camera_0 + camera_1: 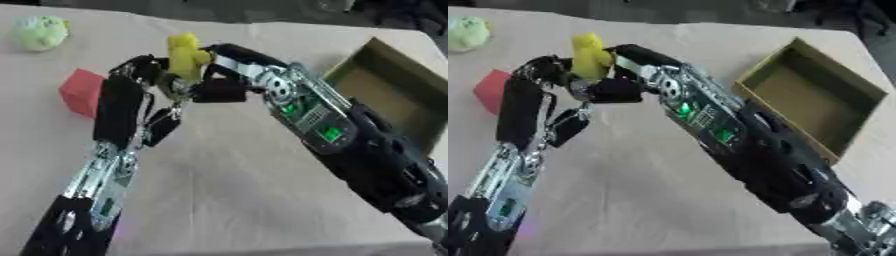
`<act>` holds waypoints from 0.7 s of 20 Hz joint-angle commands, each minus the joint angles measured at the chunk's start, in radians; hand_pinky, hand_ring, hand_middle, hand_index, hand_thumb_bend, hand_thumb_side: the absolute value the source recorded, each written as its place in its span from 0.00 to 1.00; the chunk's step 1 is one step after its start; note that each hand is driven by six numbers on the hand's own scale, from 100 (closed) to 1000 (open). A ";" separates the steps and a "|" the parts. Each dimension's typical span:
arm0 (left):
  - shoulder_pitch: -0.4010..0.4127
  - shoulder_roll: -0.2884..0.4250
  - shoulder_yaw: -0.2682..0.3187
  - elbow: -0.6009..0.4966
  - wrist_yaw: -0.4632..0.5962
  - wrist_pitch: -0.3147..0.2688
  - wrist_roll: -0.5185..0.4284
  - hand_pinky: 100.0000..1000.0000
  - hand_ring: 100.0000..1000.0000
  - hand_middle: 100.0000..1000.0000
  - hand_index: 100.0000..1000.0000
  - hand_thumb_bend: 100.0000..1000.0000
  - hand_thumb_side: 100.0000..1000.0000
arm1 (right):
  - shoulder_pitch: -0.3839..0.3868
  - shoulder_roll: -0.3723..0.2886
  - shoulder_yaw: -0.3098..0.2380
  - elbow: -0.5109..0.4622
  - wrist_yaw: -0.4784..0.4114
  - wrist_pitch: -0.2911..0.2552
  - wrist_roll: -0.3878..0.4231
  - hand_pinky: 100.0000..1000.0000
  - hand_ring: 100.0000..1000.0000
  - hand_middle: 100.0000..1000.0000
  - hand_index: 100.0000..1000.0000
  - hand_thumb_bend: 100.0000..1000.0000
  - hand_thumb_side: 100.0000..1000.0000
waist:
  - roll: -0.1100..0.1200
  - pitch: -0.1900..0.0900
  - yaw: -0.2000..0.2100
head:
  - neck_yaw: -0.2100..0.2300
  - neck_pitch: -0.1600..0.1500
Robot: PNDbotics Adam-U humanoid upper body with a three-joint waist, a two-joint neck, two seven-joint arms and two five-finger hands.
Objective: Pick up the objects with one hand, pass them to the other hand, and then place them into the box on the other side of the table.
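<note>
A yellow toy (pixel 185 56) stands upright above the table, held between my two hands. My left hand (pixel 124 97) comes up from the lower left, its fingers curled against the toy's left side and base. My right hand (pixel 229 75) reaches in from the lower right, with fingers curled over the toy's right side and the thumb below it. The toy's lower part is hidden by the fingers. An open cardboard box (pixel 866 86) lies at the table's right side, with nothing showing inside. A red cube (pixel 82 91) sits on the table just left of my left hand.
A pale green ball (pixel 39 32) rests near the far left corner. The table (pixel 236 200) is covered with a beige cloth. My right forearm (pixel 350 145) crosses the space between the hands and the box.
</note>
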 commanded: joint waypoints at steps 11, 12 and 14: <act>-0.036 -0.012 -0.012 -0.026 -0.006 0.003 0.012 0.28 0.33 0.32 0.46 0.26 0.00 | -0.019 -0.011 -0.010 -0.034 -0.174 0.068 -0.123 0.91 0.57 0.45 0.63 0.04 0.34 | 0.008 -0.021 0.001 | 0.003 0.007; -0.037 -0.012 -0.012 -0.026 -0.006 0.005 0.013 0.28 0.33 0.32 0.46 0.27 0.00 | -0.019 -0.012 -0.010 -0.036 -0.183 0.073 -0.131 0.91 0.57 0.45 0.63 0.04 0.34 | 0.008 -0.021 0.001 | 0.003 0.006; -0.037 -0.012 -0.011 -0.026 -0.007 0.010 0.016 0.30 0.35 0.33 0.47 0.39 0.00 | -0.019 -0.014 -0.011 -0.040 -0.200 0.081 -0.144 0.90 0.55 0.43 0.61 0.03 0.33 | 0.009 -0.022 0.001 | 0.002 0.006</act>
